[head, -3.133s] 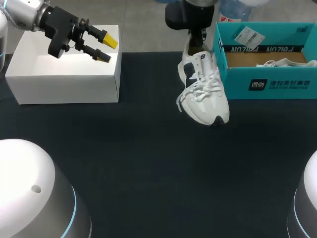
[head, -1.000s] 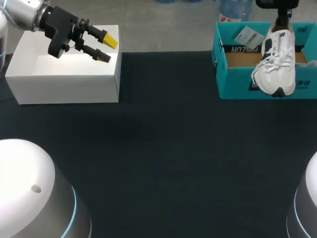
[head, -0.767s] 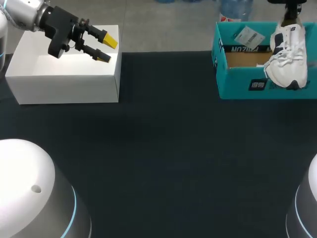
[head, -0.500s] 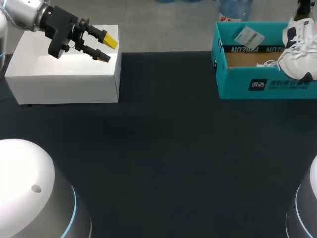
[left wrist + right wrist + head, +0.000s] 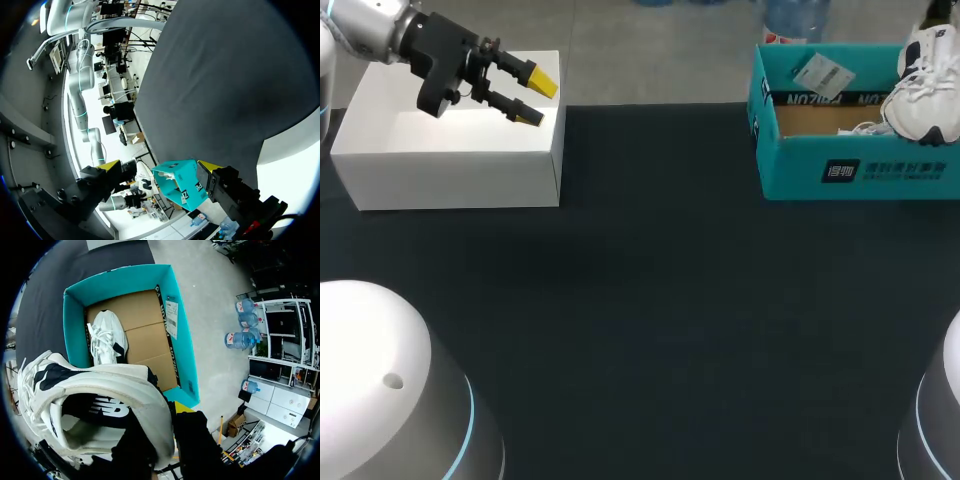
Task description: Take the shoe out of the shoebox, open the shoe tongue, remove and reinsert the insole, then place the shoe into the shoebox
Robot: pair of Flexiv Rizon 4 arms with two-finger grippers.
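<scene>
Two pincers: right pincer [image 5: 162, 440] pinches the shoe [image 5: 100, 390] by its heel above the shoebox [image 5: 186, 347]; left pincer [image 5: 535, 97] gapes.

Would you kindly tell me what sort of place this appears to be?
Probably a robotics lab bench: a dark table, my left gripper above a white box, and a white shoe held over a teal shoebox.

A white box [image 5: 450, 170] sits on the dark tabletop [image 5: 650, 300] at about ten o'clock, close to the far edge. Its top looks open, though it is partly hidden.
</scene>
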